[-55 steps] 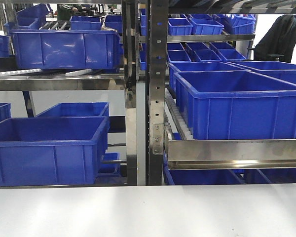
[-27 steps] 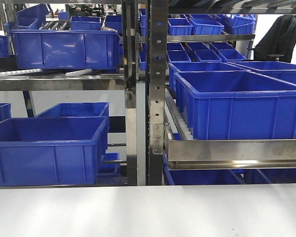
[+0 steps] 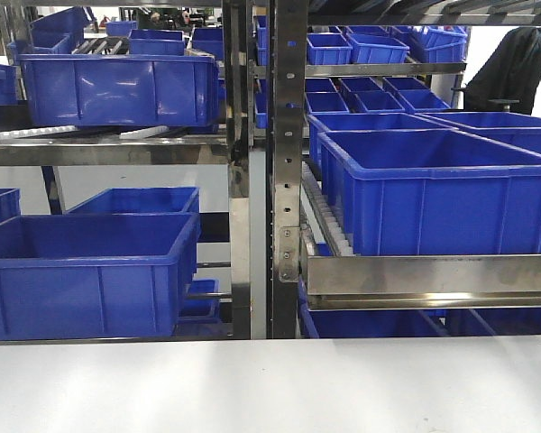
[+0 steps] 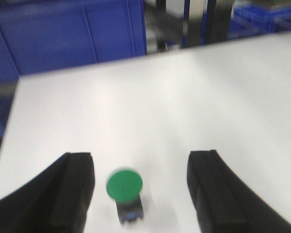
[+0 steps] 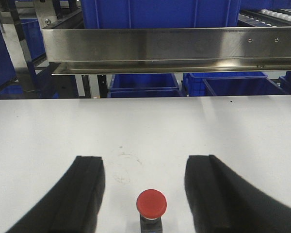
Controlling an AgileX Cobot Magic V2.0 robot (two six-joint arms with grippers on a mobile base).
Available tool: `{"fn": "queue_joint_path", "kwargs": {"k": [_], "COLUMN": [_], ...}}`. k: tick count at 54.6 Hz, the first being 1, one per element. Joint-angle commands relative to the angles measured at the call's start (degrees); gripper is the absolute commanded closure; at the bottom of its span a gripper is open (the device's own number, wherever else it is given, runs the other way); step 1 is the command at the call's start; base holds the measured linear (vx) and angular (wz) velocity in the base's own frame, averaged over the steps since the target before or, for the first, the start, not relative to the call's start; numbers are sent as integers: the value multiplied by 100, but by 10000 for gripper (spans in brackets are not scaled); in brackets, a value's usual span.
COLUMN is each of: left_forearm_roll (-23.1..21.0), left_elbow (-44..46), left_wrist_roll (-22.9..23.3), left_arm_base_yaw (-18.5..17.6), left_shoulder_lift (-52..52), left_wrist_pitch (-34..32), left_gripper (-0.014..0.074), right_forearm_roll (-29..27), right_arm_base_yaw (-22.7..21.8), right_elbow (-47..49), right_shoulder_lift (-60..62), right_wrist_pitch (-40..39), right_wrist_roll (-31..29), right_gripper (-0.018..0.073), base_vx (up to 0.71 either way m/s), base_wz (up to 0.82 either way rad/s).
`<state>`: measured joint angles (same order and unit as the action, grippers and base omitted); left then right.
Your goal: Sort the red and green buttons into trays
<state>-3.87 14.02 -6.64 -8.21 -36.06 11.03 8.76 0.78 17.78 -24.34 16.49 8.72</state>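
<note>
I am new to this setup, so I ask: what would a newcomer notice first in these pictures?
Rows of blue crates fill the metal shelves behind the white table in the front view. On the table, a green button stands in the gap of the open left gripper, nearer one finger, and a red button stands centred in the gap of the open right gripper.

We face a table that stands before a rack, with crates on its shelves to both sides. On the table, one button lies between the parted jaws of our left gripper, nearer one jaw. A second button lies midway between the parted jaws of our right gripper.
</note>
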Motion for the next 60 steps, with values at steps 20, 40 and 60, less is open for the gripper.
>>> {"fn": "queue_joint_path", "kwargs": {"k": [20, 40, 60], "left_forearm_roll": [536, -18, -1586], "left_elbow": [199, 228, 223], "left_wrist_roll": [825, 559, -683], "left_arm_base_yaw": [4, 24, 500], "left_shoulder_lift": [-2086, -2746, -2751], "left_wrist_pitch": [-1691, -3004, -2619], "left_gripper": [47, 47, 47], "right_forearm_roll": [99, 116, 116], "right_arm_base_yaw": [-33, -33, -33], "right_elbow": [187, 187, 187], "right_shoulder_lift": [-66, -66, -66], "right_wrist_pitch": [-444, -444, -444], "right_wrist_roll": [-15, -26, -20], "right_gripper": [96, 96, 96], "base_vx": [0, 0, 0], "base_wz": [0, 0, 0]}}
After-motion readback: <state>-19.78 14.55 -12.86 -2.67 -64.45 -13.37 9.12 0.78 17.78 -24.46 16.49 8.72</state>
